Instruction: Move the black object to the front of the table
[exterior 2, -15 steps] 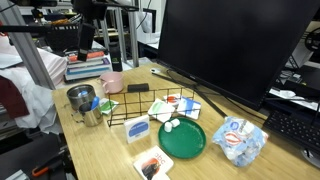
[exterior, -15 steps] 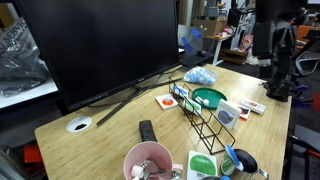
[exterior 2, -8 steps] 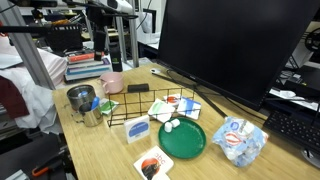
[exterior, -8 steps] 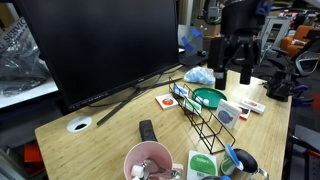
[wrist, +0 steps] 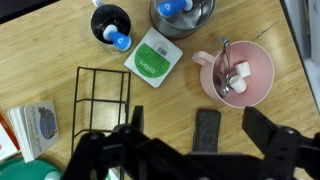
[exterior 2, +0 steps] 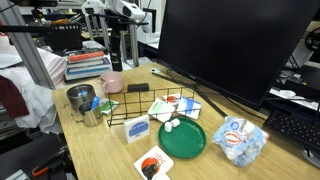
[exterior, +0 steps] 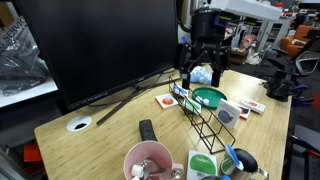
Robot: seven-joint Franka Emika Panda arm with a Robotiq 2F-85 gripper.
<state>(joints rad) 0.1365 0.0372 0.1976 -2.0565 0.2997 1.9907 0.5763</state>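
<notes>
The black object (exterior: 147, 130) is a slim flat bar lying on the light-wood table (exterior: 100, 140), between the white grommet (exterior: 79, 125) and the pink mug (exterior: 148, 160). In the wrist view it (wrist: 207, 130) lies straight below, between my two spread fingers. My gripper (wrist: 200, 125) is open and empty. In both exterior views it (exterior: 203, 68) (exterior 2: 122, 62) hangs well above the table, over the wire rack side, with nothing in it. I can make out the bar in the exterior view that shows the monitor at the right.
A big black monitor (exterior: 90, 45) stands at the back, its stand legs reaching onto the table. A black wire rack (exterior: 205, 115), a green plate (exterior: 209, 97), cards, a metal cup (exterior 2: 83, 103) and a dark cup (wrist: 110, 22) crowd the area beside the bar.
The arm has swung in from the table's right side to above the table. The wrist now looks straight down on the black bar. Nothing on the table has moved.
</notes>
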